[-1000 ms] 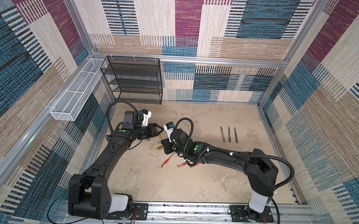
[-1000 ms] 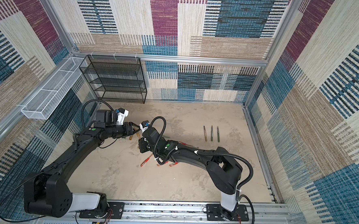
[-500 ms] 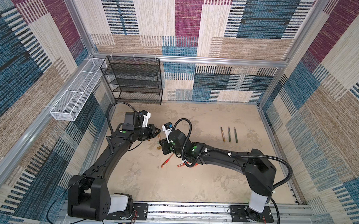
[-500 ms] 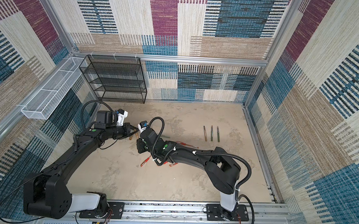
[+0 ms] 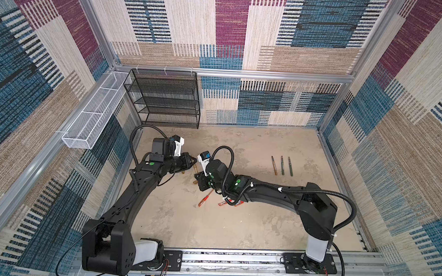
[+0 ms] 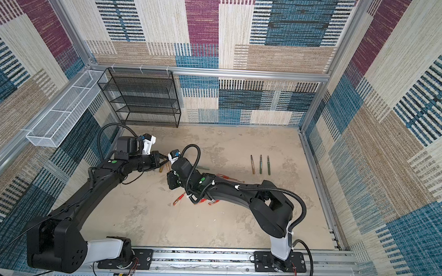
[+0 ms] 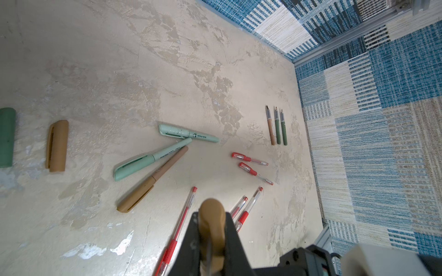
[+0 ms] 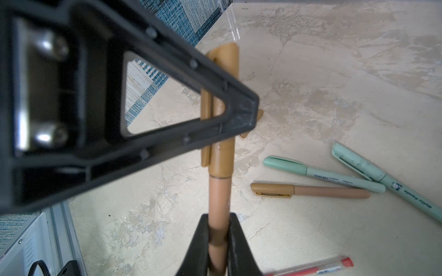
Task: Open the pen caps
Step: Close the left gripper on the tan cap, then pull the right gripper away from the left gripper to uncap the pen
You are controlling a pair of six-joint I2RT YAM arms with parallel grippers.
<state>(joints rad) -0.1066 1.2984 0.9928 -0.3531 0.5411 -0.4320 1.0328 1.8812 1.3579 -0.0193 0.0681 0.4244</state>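
Right wrist view puts us mid-step on one pen: the right jaws are closed on its tan barrel and the left jaws are clamped across the golden-brown cap, which sits fully seated, seam tight against the barrel. We hold this pen over the tabletop, left of centre between the arms. Next, we judge, comes a straight pull apart along the pen's axis. Two mint pens, a brown pen and several red pens lie nearby, caps apparently on; three bare barrels lie far right
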